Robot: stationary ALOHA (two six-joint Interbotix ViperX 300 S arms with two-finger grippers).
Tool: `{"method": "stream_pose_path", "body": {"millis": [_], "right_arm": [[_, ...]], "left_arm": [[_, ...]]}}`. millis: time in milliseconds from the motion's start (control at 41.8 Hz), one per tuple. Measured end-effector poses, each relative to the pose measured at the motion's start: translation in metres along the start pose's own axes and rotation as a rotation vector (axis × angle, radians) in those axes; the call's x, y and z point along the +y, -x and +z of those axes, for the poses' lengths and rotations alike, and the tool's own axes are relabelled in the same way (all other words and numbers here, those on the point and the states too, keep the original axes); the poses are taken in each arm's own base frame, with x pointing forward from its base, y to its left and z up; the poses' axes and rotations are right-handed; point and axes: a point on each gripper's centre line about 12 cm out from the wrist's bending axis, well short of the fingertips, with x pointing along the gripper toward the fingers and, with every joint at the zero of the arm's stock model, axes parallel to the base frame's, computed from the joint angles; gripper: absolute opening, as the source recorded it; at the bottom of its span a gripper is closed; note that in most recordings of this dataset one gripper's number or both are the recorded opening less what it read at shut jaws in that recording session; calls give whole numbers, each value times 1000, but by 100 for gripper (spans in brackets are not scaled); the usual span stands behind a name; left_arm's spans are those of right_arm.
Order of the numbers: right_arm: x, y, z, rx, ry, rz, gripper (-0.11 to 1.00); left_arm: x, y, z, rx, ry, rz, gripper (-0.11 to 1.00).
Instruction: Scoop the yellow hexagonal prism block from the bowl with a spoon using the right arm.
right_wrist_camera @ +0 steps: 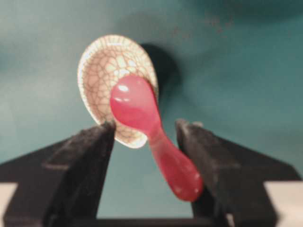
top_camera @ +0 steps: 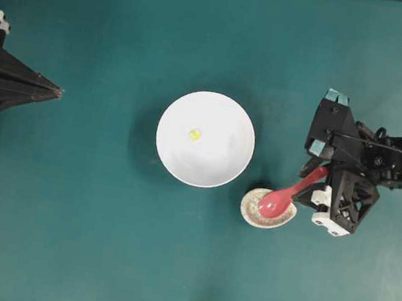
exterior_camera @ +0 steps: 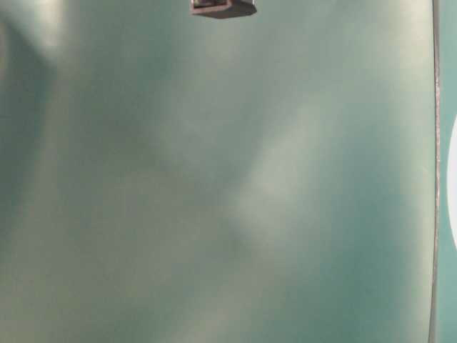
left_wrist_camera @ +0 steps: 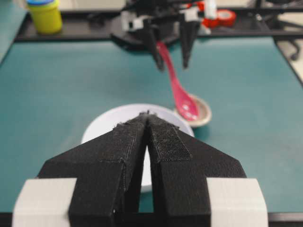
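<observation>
The yellow hexagonal prism block (top_camera: 195, 135) lies near the middle of the white bowl (top_camera: 172, 113). The pink-red spoon (top_camera: 284, 198) has its scoop resting in a small speckled dish (top_camera: 252, 210), and its handle slants up toward my right gripper (top_camera: 315, 183). In the right wrist view the right gripper (right_wrist_camera: 147, 124) is open. The handle of the spoon (right_wrist_camera: 137, 106) lies between the jaws, close against the right finger, with a wide gap to the left one. My left gripper (top_camera: 58, 91) is shut and empty at the far left, pointing toward the bowl (left_wrist_camera: 104, 124).
The speckled dish (right_wrist_camera: 102, 66) sits just off the bowl's lower right rim. Beyond the mat's far edge, the left wrist view shows a yellow jar (left_wrist_camera: 45, 16) and a red tape roll (left_wrist_camera: 222, 18). The table-level view is blurred teal.
</observation>
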Motion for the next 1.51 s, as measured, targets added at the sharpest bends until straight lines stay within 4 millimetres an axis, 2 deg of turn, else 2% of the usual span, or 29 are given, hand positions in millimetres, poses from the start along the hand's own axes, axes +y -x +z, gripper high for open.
{"method": "stream_pose_path", "body": {"millis": [263, 742, 981, 1196, 1507], "right_arm": [[-1, 3, -3, 23, 14, -11, 57], [-3, 32, -13, 3, 26, 2, 57], [-6, 38, -17, -43, 50, 7, 57], [-6, 28, -26, -145, 100, 44, 57], [-22, 2, -68, -403, 129, 148, 56]], "left_arm": [[0, 0, 0, 0, 0, 0, 1], [0, -1, 0, 2, 0, 0, 1], [0, -1, -1, 3, 0, 0, 1], [0, -1, -1, 3, 0, 0, 1], [0, -1, -1, 3, 2, 0, 1]]}}
